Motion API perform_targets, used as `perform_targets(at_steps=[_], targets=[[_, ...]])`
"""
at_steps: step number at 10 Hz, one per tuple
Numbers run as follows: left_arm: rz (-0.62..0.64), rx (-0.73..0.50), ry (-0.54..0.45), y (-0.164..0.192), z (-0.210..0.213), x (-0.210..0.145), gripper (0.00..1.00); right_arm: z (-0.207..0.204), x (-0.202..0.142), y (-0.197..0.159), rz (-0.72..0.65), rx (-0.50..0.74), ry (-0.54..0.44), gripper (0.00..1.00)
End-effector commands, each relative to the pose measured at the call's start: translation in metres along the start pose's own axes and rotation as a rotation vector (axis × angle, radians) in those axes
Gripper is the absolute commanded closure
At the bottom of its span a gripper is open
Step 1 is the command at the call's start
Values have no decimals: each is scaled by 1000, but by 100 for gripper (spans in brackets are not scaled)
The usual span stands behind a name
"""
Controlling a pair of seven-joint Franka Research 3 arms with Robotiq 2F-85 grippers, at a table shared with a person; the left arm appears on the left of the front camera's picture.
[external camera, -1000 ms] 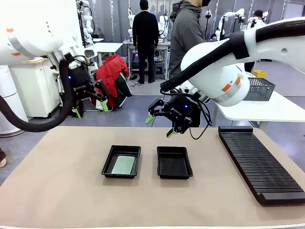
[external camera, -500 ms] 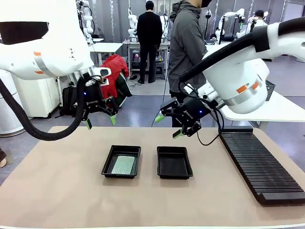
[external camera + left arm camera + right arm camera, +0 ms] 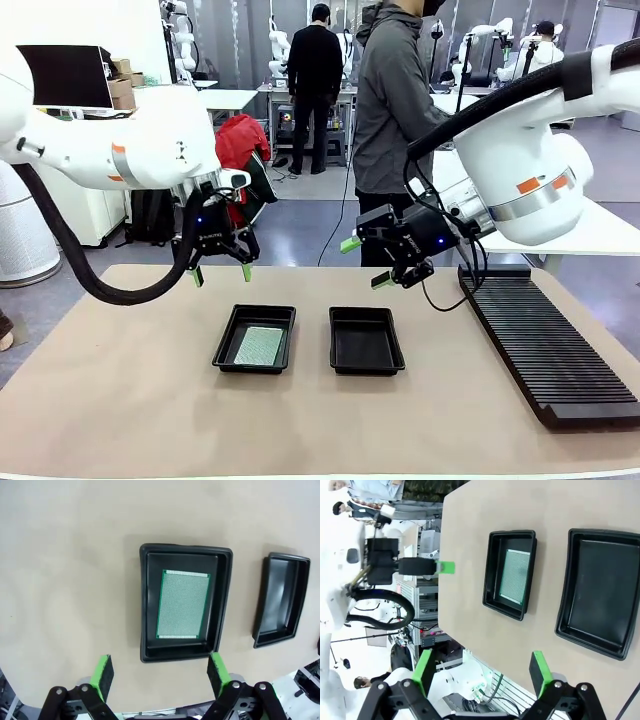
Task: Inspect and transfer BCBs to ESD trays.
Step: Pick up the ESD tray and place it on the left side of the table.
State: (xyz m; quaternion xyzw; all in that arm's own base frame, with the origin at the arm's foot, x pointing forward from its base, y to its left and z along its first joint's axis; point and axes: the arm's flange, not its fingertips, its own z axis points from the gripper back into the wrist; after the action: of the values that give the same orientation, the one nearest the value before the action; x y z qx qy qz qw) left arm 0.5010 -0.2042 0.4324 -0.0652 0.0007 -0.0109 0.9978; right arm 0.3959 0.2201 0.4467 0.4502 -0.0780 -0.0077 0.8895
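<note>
Left gripper point(image 3: 221, 273) spread; below it, shallow black plastic tray point(image 3: 226, 341) holding thin green rectangular circuit board point(image 3: 260, 346). Right gripper point(image 3: 366, 264) spread; second matching black tray point(image 3: 365, 345) below it.

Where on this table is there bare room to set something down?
Widest: bare table left of the tray holding the circuit board. Also the strip nearside of both trays, and between empty tray and slotted rack. Crowded: the gap between trays.
</note>
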Motion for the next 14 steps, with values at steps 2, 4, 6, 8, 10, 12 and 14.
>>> perform_targets(at_steps=[2, 4, 6, 8, 10, 12, 14], targets=[[17, 69, -9, -3, -23, 16, 0, -3, -2, 5, -1, -17, -3, 0], [15, 87, -13, -1, -41, 21, 0, -3, -2, 5, -1, -17, -3, 0], [-9, 74, 5, -1, -62, 22, 0, -3, -2, 5, -1, -17, -3, 0], [-11, 66, -1, -1, -77, 23, 0, -3, -2, 5, -1, -17, -3, 0], [-37, 60, -27, -1, -89, 22, 0, -3, -2, 5, -1, -17, -3, 0], [-47, 54, -34, 3, -98, 22, 0, -3, -2, 5, -1, -17, -3, 0], [-89, 53, -22, 11, -108, 20, 0, -3, -2, 5, -1, -17, -3, 0]])
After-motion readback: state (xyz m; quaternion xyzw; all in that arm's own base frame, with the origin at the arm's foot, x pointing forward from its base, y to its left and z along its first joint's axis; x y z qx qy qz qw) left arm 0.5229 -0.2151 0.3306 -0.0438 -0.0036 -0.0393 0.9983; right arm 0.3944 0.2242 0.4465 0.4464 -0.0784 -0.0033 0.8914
